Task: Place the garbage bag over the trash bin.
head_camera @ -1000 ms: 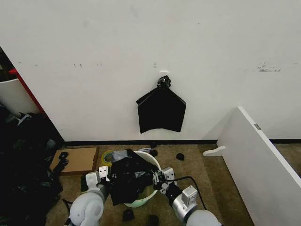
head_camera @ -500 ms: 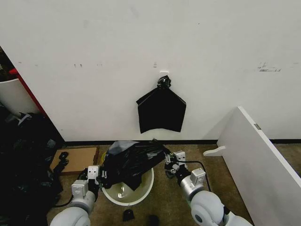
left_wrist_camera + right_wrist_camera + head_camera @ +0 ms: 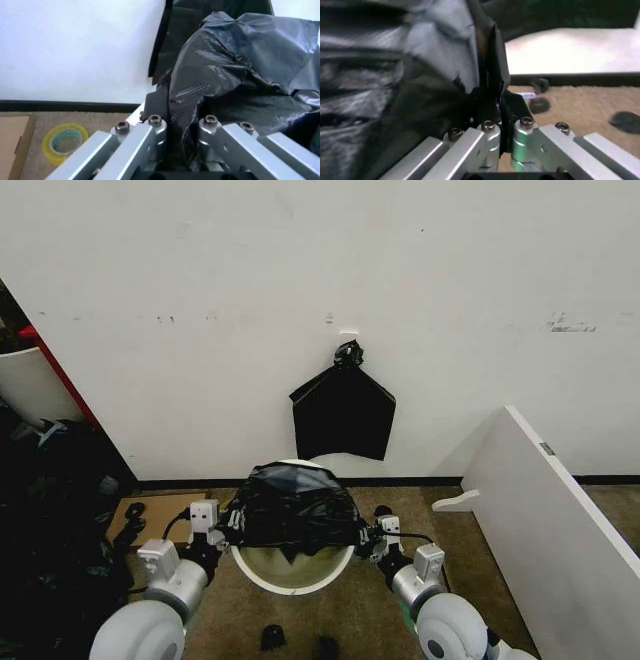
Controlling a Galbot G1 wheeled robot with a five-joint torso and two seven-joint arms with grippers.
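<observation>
The left gripper (image 3: pixel 181 150) has its fingers (image 3: pixel 150 140) drawn close together with a fold of the garbage bag (image 3: pixel 235 71) pinched between them; in the left wrist view the crinkly black film rises straight out of the narrow gap and billows away beyond the tips. The right gripper (image 3: pixel 501 140) is likewise nearly closed, its fingers (image 3: pixel 522 144) clamping a dark edge of the same bag, which spreads off to one side of the tips as a greyish, creased sheet.

In the head view the left gripper (image 3: pixel 222 525) sits at the left edge of the garbage bag (image 3: pixel 295 505) and the right gripper (image 3: pixel 372 535) at its right edge, so the bag is stretched between the two sets of fingers. It lies across the far part of the mouth of the trash bin (image 3: pixel 290 580), whose white rim curves out below and between the grippers, the near part of the opening uncovered.

Just outside the left fingers lie a roll of yellow-green tape (image 3: pixel 62 142) and a flat piece of cardboard (image 3: pixel 150 515) on the carpet. Beyond the bag, a black bundle (image 3: pixel 343 412) hangs on the white wall (image 3: pixel 200 280). Well to the right of the right gripper leans a white panel (image 3: pixel 550 520). Small black scraps (image 3: pixel 272 638) lie on the floor nearer the robot than the bin.
</observation>
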